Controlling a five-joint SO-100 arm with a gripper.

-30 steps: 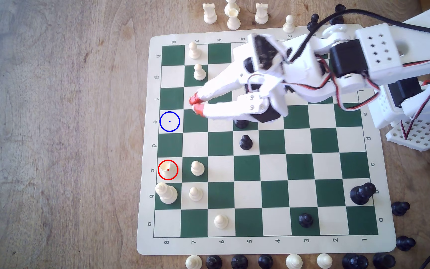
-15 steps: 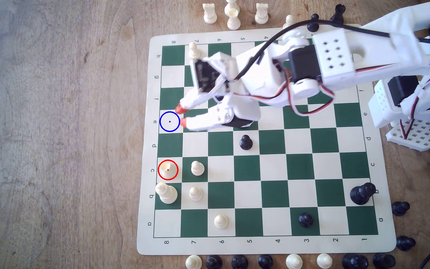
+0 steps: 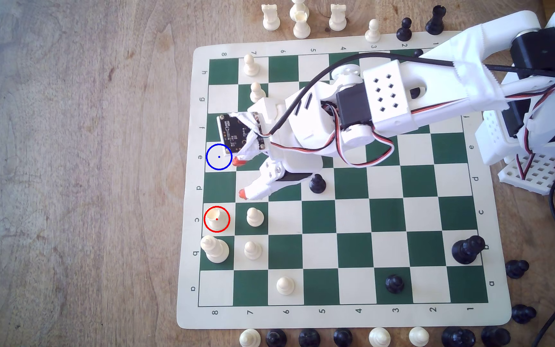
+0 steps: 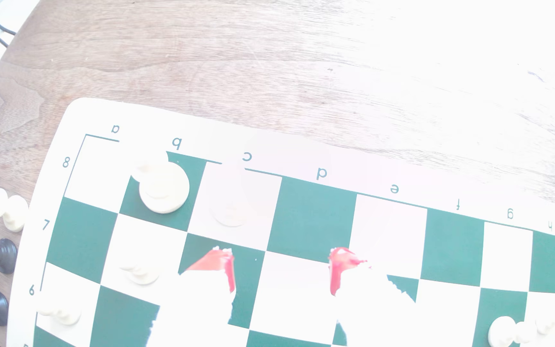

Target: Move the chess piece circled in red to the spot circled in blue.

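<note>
The cream chess piece (image 3: 216, 218) with a cup-like crown stands inside the red ring on square c8, near the board's edge at the exterior view's left. Two squares above it in that view lies the blue-ringed spot (image 3: 219, 156), a bare cream square. My gripper (image 3: 239, 178) hovers over d7, partly open and holding nothing. One red fingertip (image 3: 237, 162) sits just beside the blue ring, and the other is one square short of the piece. In the washed-out wrist view the piece (image 4: 231, 207) appears faintly ahead of the open gripper (image 4: 283, 267).
A cream pawn (image 3: 254, 217) stands right beside the ringed piece, and a taller cream piece (image 3: 215, 249) and another pawn (image 3: 252, 249) are one row below. A black pawn (image 3: 317, 183) is under my wrist. Captured pieces line the green and cream board's (image 3: 353, 217) top and bottom edges.
My gripper has swung toward the exterior view's left and down the board, from f7 to d7. Its fingers have spread from nearly together to partly open. No piece has moved.
</note>
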